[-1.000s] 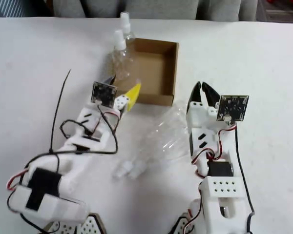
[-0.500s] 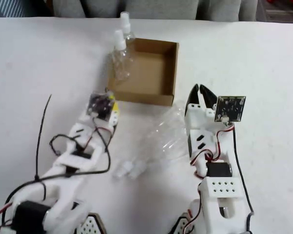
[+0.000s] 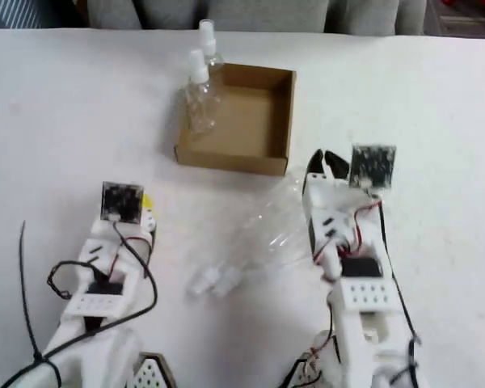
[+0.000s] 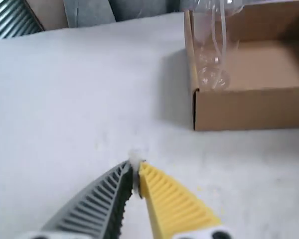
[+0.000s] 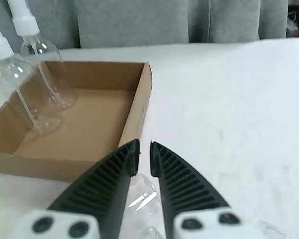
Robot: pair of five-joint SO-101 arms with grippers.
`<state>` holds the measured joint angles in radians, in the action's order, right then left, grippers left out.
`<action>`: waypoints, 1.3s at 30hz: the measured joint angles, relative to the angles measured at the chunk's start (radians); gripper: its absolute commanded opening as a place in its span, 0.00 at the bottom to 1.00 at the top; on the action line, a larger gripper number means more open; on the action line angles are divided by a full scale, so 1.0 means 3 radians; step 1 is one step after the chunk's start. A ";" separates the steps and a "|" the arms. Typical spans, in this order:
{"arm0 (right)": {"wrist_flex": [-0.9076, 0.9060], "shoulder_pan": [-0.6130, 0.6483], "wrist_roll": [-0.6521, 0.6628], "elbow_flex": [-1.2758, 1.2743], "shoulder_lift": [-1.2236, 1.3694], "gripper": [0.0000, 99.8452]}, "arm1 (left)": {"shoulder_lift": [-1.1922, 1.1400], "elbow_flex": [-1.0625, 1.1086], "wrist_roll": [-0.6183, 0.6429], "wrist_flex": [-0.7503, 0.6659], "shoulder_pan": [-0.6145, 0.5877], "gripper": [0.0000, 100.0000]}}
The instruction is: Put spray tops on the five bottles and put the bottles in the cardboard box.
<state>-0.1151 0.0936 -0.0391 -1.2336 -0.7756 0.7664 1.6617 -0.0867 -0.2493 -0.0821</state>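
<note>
On the white bench (image 3: 56, 105) an open cardboard box (image 3: 230, 160) sat toward the far side; two capped bottles (image 3: 199, 101), clear with white spray tops, stood upright at its left wall, one behind the other; nearer, bottles (image 3: 276, 220) lay on their sides between the two arms, with spray tops (image 3: 214, 281) on their near ends; the right gripper (image 3: 324, 160) held its black fingers slightly parted near the box's front right corner; the left arm (image 3: 105, 279) sat well apart from the box.

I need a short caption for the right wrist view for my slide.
Right gripper before the cardboard box, where two spray-topped bottles stand.
</note>
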 measured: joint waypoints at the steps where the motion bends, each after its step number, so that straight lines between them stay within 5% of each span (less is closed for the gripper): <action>1: -0.0082 0.0000 0.0000 0.0159 0.0230 0.02 | 0.0097 -0.0051 -0.0015 0.0271 -0.0010 0.02; 7: -0.0194 -0.0256 0.0000 0.0921 0.1427 0.02 | 0.0583 -0.0297 -0.0568 0.1923 -0.0015 0.02; 11: -0.0194 -0.0322 0.0000 0.1156 0.1785 0.02 | 0.0675 -0.0297 -0.0747 0.2296 -0.0015 0.02; 29: -0.1545 -0.0358 0.0005 0.2685 0.3273 0.02 | 0.0675 -0.0297 -0.0772 0.2337 -0.0015 0.02; 39: -0.2051 -0.0113 0.0501 0.2803 0.3273 0.02 | 0.0680 -0.0297 -0.0772 0.2117 -0.0015 0.02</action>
<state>-0.7304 0.0598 0.1112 -0.3928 0.2064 0.9705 1.5727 -0.3184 0.3859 -0.0867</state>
